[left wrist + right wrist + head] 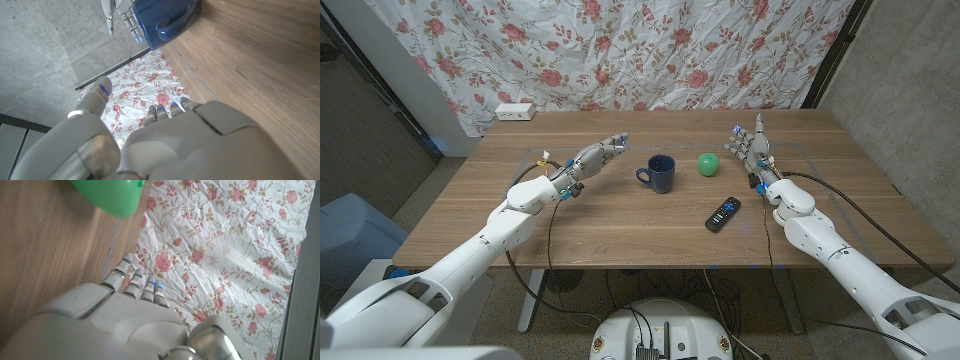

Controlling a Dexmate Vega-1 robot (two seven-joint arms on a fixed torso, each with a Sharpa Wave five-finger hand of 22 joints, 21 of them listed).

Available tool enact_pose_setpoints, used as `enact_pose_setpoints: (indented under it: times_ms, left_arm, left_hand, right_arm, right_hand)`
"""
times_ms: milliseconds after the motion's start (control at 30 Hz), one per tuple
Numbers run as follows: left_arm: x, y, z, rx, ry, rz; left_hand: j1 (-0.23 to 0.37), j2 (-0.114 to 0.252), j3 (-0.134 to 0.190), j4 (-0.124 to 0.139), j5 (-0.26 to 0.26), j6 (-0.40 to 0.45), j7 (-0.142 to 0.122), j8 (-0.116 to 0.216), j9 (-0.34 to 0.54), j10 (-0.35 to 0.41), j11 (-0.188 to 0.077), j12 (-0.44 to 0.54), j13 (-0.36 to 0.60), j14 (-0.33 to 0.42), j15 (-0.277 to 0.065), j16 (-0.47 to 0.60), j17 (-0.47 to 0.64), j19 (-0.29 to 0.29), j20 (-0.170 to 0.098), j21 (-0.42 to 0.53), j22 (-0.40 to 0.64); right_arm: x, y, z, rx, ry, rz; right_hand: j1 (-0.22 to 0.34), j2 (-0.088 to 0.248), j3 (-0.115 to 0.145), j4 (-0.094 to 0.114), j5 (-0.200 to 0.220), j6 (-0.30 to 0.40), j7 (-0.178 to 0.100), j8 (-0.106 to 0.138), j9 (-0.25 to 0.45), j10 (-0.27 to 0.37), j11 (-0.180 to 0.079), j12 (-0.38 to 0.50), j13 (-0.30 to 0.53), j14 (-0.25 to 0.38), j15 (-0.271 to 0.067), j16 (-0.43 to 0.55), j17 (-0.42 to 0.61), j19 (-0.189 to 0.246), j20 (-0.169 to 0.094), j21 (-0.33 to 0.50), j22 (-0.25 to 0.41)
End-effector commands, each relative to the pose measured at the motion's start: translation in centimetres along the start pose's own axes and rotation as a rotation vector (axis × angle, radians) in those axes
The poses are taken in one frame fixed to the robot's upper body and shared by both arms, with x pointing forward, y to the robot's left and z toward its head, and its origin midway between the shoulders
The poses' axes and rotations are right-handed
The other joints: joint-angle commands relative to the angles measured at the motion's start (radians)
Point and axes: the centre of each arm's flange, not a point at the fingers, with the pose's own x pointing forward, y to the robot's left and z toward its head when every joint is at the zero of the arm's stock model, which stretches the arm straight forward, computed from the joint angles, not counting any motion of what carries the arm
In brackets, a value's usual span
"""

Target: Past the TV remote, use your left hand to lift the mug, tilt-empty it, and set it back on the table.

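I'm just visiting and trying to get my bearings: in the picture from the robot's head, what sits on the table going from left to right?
White power strip at the far edge → left hand → dark blue mug → green ball → black TV remote → right hand.

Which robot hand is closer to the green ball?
The right hand. It stands just beside the green ball, apart from it. The left hand is farther off, on the other side of the blue mug.
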Motion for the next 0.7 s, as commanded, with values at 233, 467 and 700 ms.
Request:
enact_pose_setpoints:
  times_ms: [233,467,700]
  left_arm:
    - [0.9,-0.8,-0.5,0.082,-0.013,-0.079]
    - [1.2,-1.7,-1.2,0.091,0.008,-0.125]
    - [1.6,-2.2,-1.6,0.122,0.024,-0.154]
  left_hand:
    - [0.044,-0.016,0.017,0.002,-0.006,-0.082,0.01,-0.01,0.002,-0.066,0.015,-0.003,0.002,-0.072,0.007,-0.001,0.005,-0.046,0.0,0.005,0.004]
    - [0.067,-0.035,0.019,0.004,-0.01,-0.13,0.024,-0.007,0.002,-0.116,0.034,-0.002,0.003,-0.122,0.017,-0.003,0.006,-0.101,0.003,0.001,0.005]
    - [0.084,-0.053,0.017,0.005,-0.012,-0.178,0.031,-0.008,0.002,-0.154,0.05,-0.001,0.003,-0.162,0.041,-0.001,0.007,-0.148,0.009,0.001,0.006]
  right_arm:
    - [0.0,0.0,0.0,0.0,0.0,0.0]
    - [0.0,0.0,0.0,0.0,0.0,0.0]
    - [0.0,0.0,0.0,0.0,0.0,0.0]
  right_hand:
    - [-0.009,0.05,0.0,0.007,0.006,0.006,-0.001,0.005,0.005,0.001,-0.002,0.005,0.004,0.007,-0.005,0.005,0.004,0.004,-0.003,0.005,0.001]
    - [-0.009,0.05,0.0,0.007,0.006,0.007,-0.002,0.005,0.005,0.003,-0.004,0.006,0.004,0.006,-0.005,0.005,0.004,0.005,-0.002,0.005,0.001]
    - [-0.009,0.05,0.0,0.007,0.006,0.006,-0.002,0.005,0.005,0.003,-0.003,0.006,0.004,0.007,-0.005,0.005,0.004,0.005,-0.002,0.005,0.001]
